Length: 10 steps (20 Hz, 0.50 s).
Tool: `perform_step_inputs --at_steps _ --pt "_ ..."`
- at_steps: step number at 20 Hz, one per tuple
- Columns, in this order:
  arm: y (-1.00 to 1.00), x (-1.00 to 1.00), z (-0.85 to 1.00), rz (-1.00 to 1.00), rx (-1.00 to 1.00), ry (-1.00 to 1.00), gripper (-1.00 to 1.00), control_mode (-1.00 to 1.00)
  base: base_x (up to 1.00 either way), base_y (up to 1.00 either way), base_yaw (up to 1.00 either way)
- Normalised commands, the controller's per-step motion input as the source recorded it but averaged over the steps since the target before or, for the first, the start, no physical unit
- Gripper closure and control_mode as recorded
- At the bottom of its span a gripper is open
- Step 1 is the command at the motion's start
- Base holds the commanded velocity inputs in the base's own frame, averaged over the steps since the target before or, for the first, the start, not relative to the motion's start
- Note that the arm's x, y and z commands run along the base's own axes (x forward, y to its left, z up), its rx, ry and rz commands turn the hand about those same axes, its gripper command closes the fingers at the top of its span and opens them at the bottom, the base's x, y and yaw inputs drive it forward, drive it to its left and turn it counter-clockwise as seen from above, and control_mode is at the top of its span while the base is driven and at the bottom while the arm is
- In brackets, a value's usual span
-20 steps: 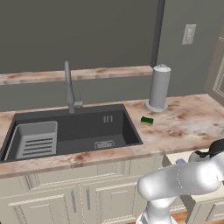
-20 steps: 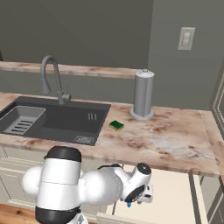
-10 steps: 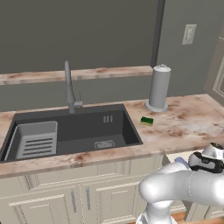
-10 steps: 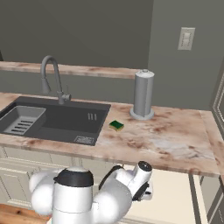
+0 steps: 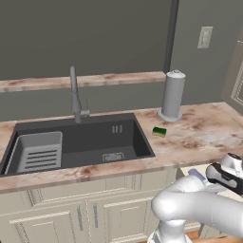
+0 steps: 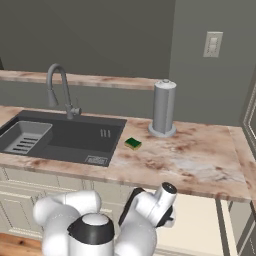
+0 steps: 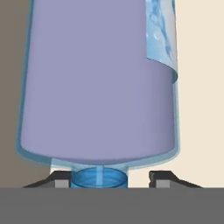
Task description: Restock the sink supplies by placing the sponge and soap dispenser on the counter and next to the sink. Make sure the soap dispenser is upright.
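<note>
The pincer [image 7: 109,180] has its tips either side of the soap dispenser's [image 7: 98,83] blue neck, down below the counter [image 6: 200,160] edge; whether they've actually clamped, I can't tell. If they're pinching only that narrow neck, the bottle could swing or slip on the lift and arrive tipped. The sponge [image 6: 133,143] already lies at the sink's [image 6: 65,135] three o'clock.

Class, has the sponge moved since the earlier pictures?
No. The sponge stays on the counter, between the sink and the grey cylinder.
</note>
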Motion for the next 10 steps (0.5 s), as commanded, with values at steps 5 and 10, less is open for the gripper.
perform_step_inputs --at_steps 5,10 --pt "0.09 -0.21 -0.02 0.00 0.00 -0.10 1.00 -1.00 0.00 0.00 0.00" --pt "-0.04 -0.40 0.22 0.00 0.00 -0.21 1.00 -1.00 0.00 0.00 0.00"
